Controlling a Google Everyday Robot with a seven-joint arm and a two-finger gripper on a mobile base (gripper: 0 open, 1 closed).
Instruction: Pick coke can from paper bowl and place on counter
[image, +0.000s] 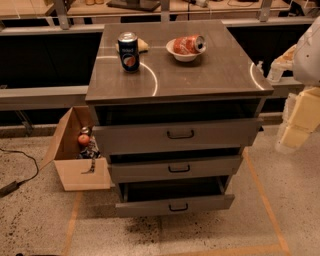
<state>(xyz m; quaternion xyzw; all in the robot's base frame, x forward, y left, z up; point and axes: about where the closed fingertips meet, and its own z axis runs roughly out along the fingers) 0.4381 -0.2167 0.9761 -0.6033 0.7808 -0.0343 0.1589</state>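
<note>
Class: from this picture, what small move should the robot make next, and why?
Probably move the gripper over the counter toward the coke can. The can lies on its side in the paper bowl, far from the gripper, which hangs above counter height at the picture's right edge.

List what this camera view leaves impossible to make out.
- Gripper: beside the counter's right edge; the arm behind it is cut off by the frame.
- Yellowish object: mostly hidden behind the dark blue can; unidentifiable.
- Paper bowl: inside covered by the coke can lying in it.
- Cardboard box: contents too small, partly hidden by the drawers.
</note>
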